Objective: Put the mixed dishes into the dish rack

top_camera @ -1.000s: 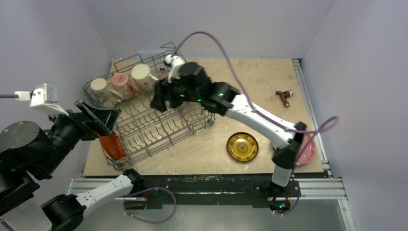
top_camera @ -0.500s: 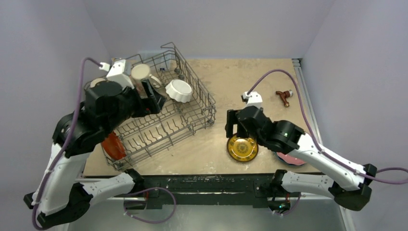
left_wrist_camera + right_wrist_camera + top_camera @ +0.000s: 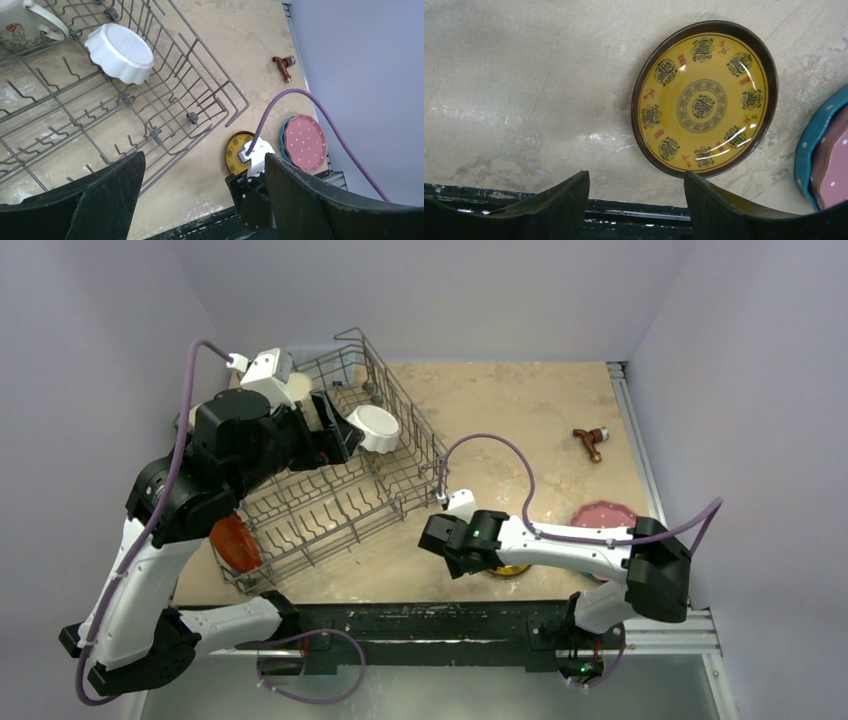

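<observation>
Dish rack (image 3: 330, 510) at ten o'clock: propped white fluted bowl (image 3: 375, 427) on tines; hung left gripper (image 3: 204, 157) spread, empty; held right gripper (image 3: 635, 176) spread, likely to straddle yellow plate (image 3: 704, 98).

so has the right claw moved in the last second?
Yes. In the top view the right claw went from over the dish rack to the near table edge, just left of the yellow plate.

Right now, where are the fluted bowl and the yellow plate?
White fluted bowl (image 3: 122, 46): left wrist view, on its flat white face.
Yellow patterned plate (image 3: 704, 104): right wrist view, on its centre medallion.
</observation>
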Controlling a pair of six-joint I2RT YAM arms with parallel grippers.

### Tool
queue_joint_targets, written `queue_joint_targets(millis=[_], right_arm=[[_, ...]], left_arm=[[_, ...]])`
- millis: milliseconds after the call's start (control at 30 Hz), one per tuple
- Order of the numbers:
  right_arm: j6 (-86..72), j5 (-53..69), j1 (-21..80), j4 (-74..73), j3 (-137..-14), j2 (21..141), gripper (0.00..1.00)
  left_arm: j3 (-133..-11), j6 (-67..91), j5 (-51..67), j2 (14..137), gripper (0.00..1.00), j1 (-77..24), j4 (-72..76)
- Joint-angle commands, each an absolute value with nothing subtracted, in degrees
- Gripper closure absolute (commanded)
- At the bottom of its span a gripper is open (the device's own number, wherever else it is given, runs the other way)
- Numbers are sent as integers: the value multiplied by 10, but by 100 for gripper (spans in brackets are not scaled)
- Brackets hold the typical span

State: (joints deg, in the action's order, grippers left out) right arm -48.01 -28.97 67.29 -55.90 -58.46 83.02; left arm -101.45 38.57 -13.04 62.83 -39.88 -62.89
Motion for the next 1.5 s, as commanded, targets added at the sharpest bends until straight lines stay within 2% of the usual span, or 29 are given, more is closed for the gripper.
queue_joint_targets(millis=[0, 600, 933, 1133, 1167, 1233, 1467], right_arm=[[-488, -316, 690, -515, -577, 863, 34], [-505, -428, 714, -549, -601, 1031, 56], [-487, -447, 714, -542, -620, 1066, 77], [-485, -445, 714, -535, -619, 1077, 84], [-486, -445, 715, -534, -619, 1078, 87], [-482, -447, 715, -532, -620, 1076, 100], [-480, -440, 717, -549, -617, 981, 100]], left_arm=[[-992, 404, -139, 590, 12, -400, -612], [-990, 416, -157, 548, 12, -399, -647], [-985, 408, -177, 523, 12, -399, -655], [-1005, 397, -175, 538, 12, -399, -655], [-1007, 395, -175, 541, 12, -399, -654], [-1007, 392, -175, 544, 12, -399, -651], [-997, 383, -177, 544, 12, -399, -640]])
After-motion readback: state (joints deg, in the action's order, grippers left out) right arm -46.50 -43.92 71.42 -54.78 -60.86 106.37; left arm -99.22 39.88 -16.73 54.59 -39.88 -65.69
